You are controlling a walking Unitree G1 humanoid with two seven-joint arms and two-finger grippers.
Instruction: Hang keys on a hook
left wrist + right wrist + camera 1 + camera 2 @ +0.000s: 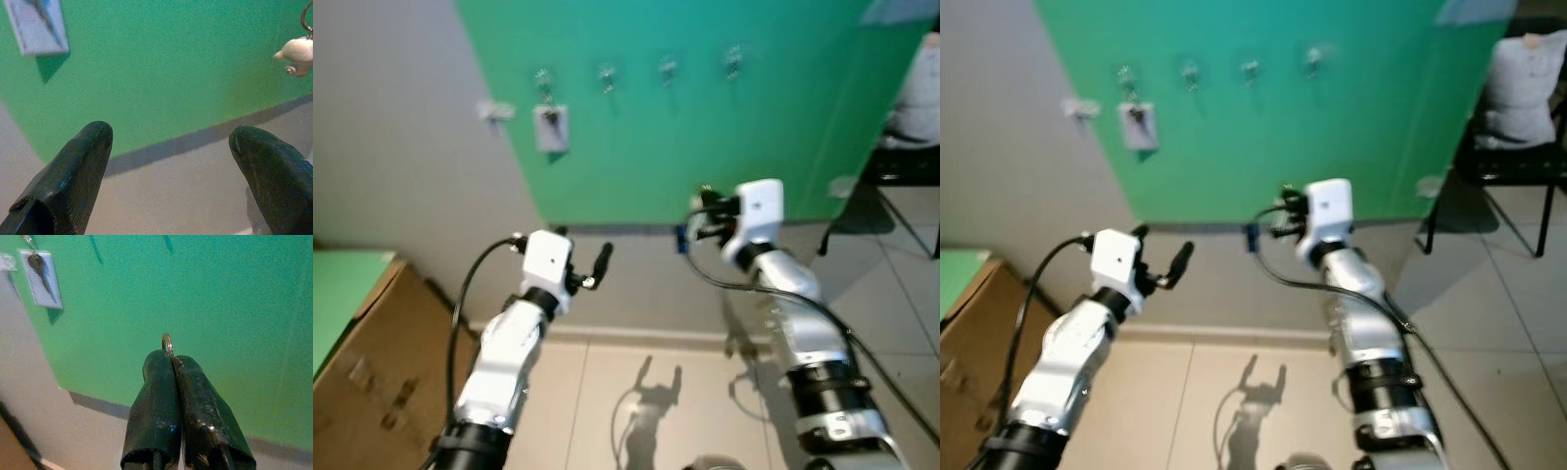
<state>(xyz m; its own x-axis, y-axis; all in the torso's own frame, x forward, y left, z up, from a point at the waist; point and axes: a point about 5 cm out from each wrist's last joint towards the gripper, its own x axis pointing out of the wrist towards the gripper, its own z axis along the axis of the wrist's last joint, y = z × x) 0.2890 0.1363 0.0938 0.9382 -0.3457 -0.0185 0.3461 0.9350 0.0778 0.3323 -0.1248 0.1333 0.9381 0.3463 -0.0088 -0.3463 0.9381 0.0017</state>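
- Keys (167,342): right wrist view shows just the ring poking out past the right gripper (172,363), fingers pinched tight on it, facing the green wall (220,293).
- Head view: hooks (607,76) in a row higher up, well apart from the ring; open wall between.
- Left wrist view: left gripper (168,147) spread wide, empty; a pale charm (296,50) dangles from a ring beside it.

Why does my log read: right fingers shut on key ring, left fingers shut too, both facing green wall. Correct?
Not quite. The left gripper has its fingers wide apart and empty, per the left wrist view. The right gripper is shut on the key ring, both facing the green wall.
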